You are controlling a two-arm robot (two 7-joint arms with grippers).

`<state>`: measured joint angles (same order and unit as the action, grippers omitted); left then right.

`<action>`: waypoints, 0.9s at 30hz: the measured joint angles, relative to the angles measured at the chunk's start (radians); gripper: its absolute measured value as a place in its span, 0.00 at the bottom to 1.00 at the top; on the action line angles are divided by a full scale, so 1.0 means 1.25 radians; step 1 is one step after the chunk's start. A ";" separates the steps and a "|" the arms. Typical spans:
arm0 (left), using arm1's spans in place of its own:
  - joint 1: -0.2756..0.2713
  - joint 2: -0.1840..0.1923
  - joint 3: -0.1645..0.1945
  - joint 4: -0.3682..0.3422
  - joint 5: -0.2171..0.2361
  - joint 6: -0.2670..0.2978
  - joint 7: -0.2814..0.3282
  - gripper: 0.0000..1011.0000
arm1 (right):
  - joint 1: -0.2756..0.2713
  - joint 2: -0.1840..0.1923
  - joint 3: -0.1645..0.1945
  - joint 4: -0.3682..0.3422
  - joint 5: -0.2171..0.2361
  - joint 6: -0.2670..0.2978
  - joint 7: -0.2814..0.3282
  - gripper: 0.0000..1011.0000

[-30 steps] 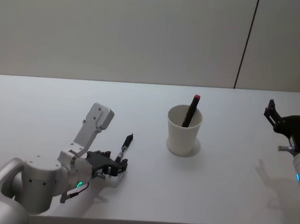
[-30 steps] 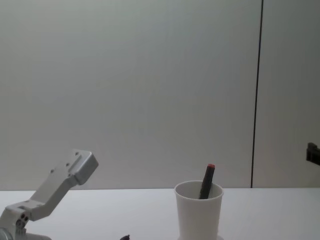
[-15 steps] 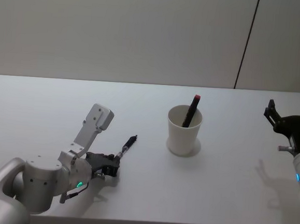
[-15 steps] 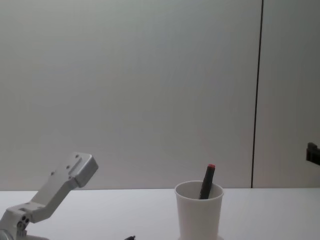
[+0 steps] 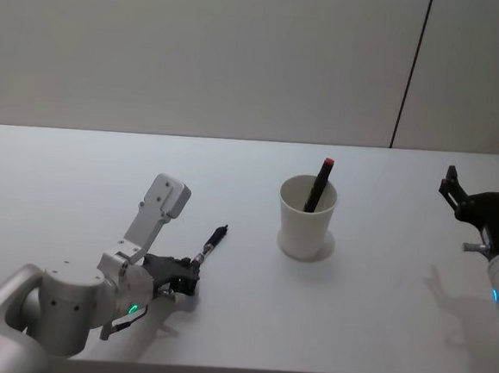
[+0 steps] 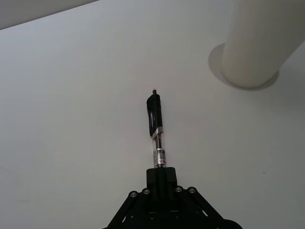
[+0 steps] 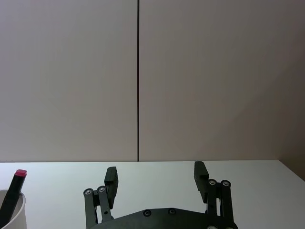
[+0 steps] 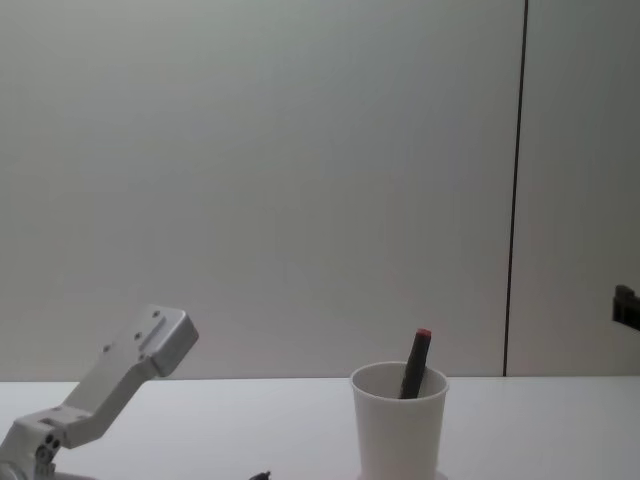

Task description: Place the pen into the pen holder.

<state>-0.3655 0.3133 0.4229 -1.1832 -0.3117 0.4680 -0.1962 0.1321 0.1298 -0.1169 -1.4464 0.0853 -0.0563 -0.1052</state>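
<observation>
Head view puts the left gripper (image 5: 191,274) low on the desk (image 5: 377,318), its fingers now pinching the near end of the pen (image 5: 212,242), no longer spread beside it as a second earlier, and the pen points a little more toward the pen holder (image 5: 305,221), well apart. That reads as the grasp made, with lift and carry to the holder next; the right gripper (image 5: 481,183) hangs parked over the desk's right edge, fingers spread

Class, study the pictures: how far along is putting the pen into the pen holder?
Already there: a red-capped pen stands in the pen holder. In hand: the left gripper is shut on one end of the black pen, low at the table. Left: lift it, carry it over the rim, release. The right gripper sits open at the right.
</observation>
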 joint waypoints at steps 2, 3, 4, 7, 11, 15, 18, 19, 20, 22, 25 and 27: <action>0.003 0.002 0.000 -0.006 0.000 -0.001 0.003 0.13 | 0.000 0.000 0.000 0.000 0.000 0.000 0.000 0.99; 0.006 0.004 -0.001 -0.014 0.001 -0.003 0.007 0.13 | 0.000 0.000 0.000 0.000 0.000 0.000 0.000 0.99; 0.009 0.007 -0.002 -0.023 0.001 -0.008 0.012 0.13 | 0.000 0.000 0.000 0.000 0.000 0.000 0.000 0.99; 0.015 0.011 -0.005 -0.041 0.002 -0.016 0.019 0.13 | 0.000 0.000 0.000 0.000 0.000 0.000 0.000 0.99; 0.029 0.021 -0.010 -0.074 0.002 -0.036 0.038 0.13 | 0.000 0.000 0.000 0.000 0.000 0.000 0.000 0.99; 0.042 0.031 -0.015 -0.108 0.002 -0.058 0.055 0.13 | 0.000 0.000 0.000 0.000 0.000 0.000 0.000 0.99; 0.053 0.038 -0.018 -0.131 0.003 -0.079 0.069 0.13 | 0.000 0.000 0.000 0.000 0.000 0.000 0.000 0.99; 0.057 0.040 -0.019 -0.139 0.003 -0.084 0.071 0.13 | 0.000 0.000 0.000 0.000 0.000 0.000 0.000 0.99; 0.058 0.041 -0.020 -0.142 0.003 -0.089 0.074 0.13 | 0.000 0.000 0.000 0.000 0.000 0.000 0.000 0.99; 0.067 0.047 -0.023 -0.161 0.005 -0.108 0.083 0.13 | 0.000 0.000 0.000 0.000 0.000 0.000 0.000 0.99; 0.078 0.055 -0.026 -0.182 0.008 -0.133 0.093 0.13 | 0.000 0.000 0.000 0.000 0.000 0.000 0.000 0.99; 0.082 0.058 -0.027 -0.192 0.010 -0.148 0.098 0.13 | 0.000 0.000 0.000 0.000 0.000 0.000 0.000 0.99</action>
<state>-0.2628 0.3855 0.3889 -1.4231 -0.2989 0.2825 -0.0731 0.1321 0.1298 -0.1169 -1.4464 0.0853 -0.0563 -0.1052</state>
